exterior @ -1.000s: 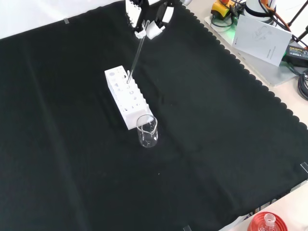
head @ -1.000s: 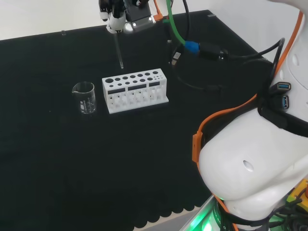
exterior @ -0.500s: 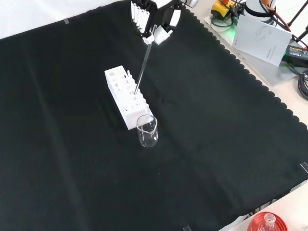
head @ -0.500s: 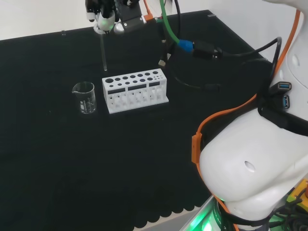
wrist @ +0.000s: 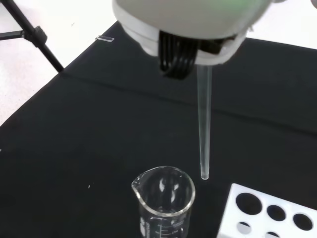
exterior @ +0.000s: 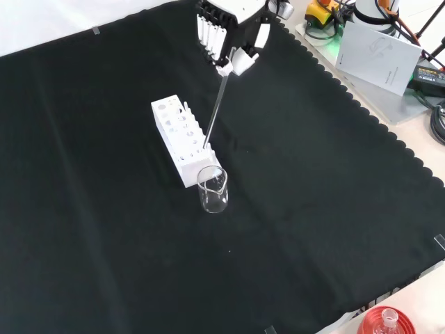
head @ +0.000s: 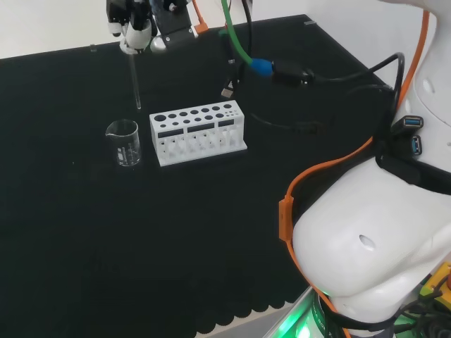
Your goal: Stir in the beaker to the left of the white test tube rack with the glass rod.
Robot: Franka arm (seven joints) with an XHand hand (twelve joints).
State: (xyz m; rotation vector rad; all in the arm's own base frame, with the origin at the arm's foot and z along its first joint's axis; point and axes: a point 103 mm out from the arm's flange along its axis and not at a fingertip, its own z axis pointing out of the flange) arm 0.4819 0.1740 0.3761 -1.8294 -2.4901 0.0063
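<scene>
A clear glass beaker (head: 124, 143) (exterior: 213, 189) (wrist: 165, 202) stands on the black cloth just left of the white test tube rack (head: 197, 132) (exterior: 182, 140) (wrist: 270, 213) in the head view. The hand (head: 134, 24) (exterior: 233, 38) (wrist: 188, 29) hangs high over the cloth, fingers curled on the top of a glass rod (head: 134, 79) (exterior: 216, 109) (wrist: 204, 124). The rod points down. In the wrist view its tip hovers above the beaker's rim, to the rack's side, outside the glass. I see nothing inside the beaker.
Black and green cables (head: 268, 70) trail from the wrist over the cloth behind the rack. The arm's white links (head: 373, 239) stand at the head view's right. Papers and gear (exterior: 379, 49) lie past the cloth's scalloped edge. A red ribbed stand (exterior: 384, 323) sits at the front view's lower right.
The hand has carried the rod along the rack, leftwards in the head view and towards the beaker in the front view. Beaker and rack have stayed put.
</scene>
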